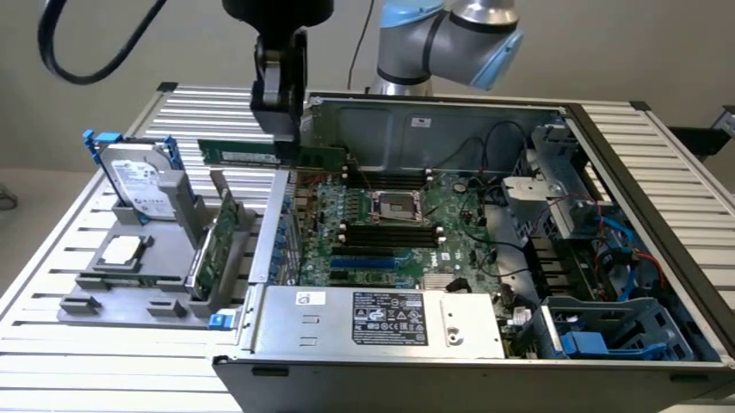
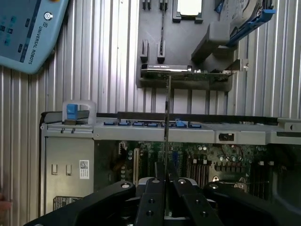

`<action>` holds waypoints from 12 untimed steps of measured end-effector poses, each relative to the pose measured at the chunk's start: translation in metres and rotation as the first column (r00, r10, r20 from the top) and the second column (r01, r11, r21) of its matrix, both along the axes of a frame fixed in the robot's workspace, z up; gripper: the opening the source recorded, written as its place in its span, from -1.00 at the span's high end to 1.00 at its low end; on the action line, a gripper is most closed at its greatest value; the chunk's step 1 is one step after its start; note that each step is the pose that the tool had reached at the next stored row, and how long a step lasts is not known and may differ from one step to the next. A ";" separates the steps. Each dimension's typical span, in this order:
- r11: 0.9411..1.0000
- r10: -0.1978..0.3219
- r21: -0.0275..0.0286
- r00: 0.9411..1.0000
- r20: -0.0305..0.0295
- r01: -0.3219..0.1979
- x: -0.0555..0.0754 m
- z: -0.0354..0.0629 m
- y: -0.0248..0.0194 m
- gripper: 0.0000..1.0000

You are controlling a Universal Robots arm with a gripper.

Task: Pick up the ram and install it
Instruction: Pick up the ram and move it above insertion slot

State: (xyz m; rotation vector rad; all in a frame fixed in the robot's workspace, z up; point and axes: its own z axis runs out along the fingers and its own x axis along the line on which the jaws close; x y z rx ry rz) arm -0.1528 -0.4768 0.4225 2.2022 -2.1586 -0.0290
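middle of ram (image 1: 236,152) behind tool (image 1: 282,144), pendant (image 2: 26,33) cropped

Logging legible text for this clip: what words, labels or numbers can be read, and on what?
"UNIVERSAL ROBOTS": on the teach pendant.
Power supply label: print too small to read.
Hard drive label: too small to read.
Label on the ram: too blurred to read.

Exterior camera high, angled down from mid-distance on open grey metal computer case (image 1: 414,129) below black gripper (image 1: 279,142), wrist camera close behind gripper facing down, both sharing case, grey plastic parts tray (image 1: 115,301) past gripper, ribbed aluminium table (image 1: 643,155).
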 end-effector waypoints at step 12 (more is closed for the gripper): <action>1.000 0.000 0.000 1.000 0.000 0.000 0.051 0.0001 0.0132 0.74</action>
